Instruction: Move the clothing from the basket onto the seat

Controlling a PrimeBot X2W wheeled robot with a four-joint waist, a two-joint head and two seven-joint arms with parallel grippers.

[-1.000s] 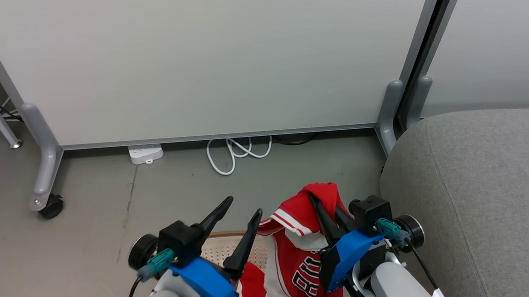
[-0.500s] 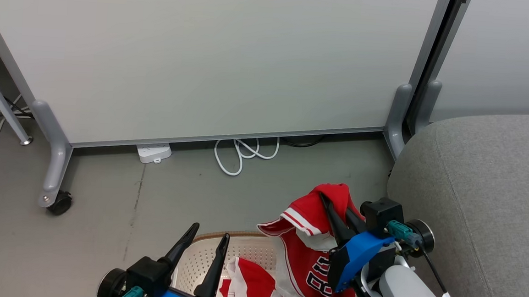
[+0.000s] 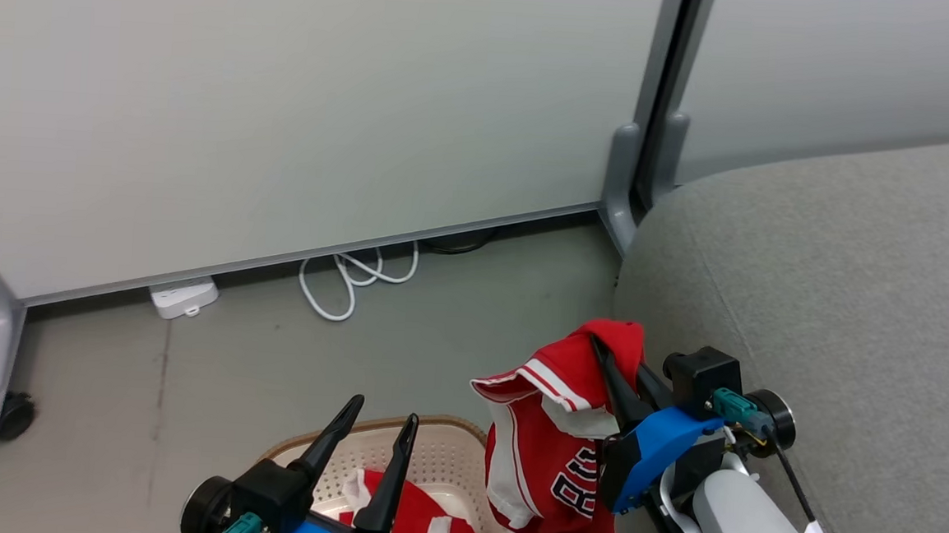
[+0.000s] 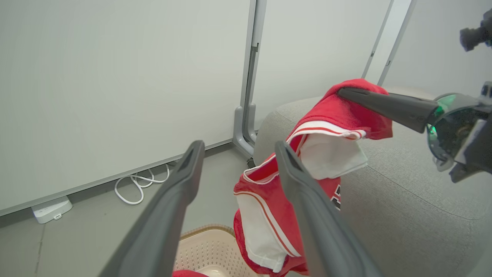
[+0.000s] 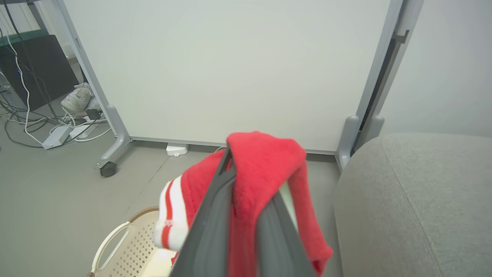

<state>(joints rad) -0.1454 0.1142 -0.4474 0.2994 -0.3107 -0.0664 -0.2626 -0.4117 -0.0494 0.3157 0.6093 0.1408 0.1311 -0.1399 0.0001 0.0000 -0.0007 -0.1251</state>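
Nearest me, my left gripper (image 3: 385, 409) stands with its fingers spread apart and holding nothing, poised above the basket (image 3: 438, 460). A red garment (image 3: 414, 520) with white stripes lies inside the basket on its perforated floor.

Just to the right, my right gripper (image 3: 599, 342) is clamped on a red jersey (image 3: 545, 460), with fabric draped over both fingers. The jersey hangs lifted beside the basket's right edge, numerals showing, between the basket and the seat (image 3: 835, 305). I cannot tell whether it brushes the seat's side.

Beyond lies grey floor (image 3: 230, 350). A looped white cable (image 3: 359, 274) and a white power strip (image 3: 184, 298) sit at the foot of a pale partition panel (image 3: 287, 98).
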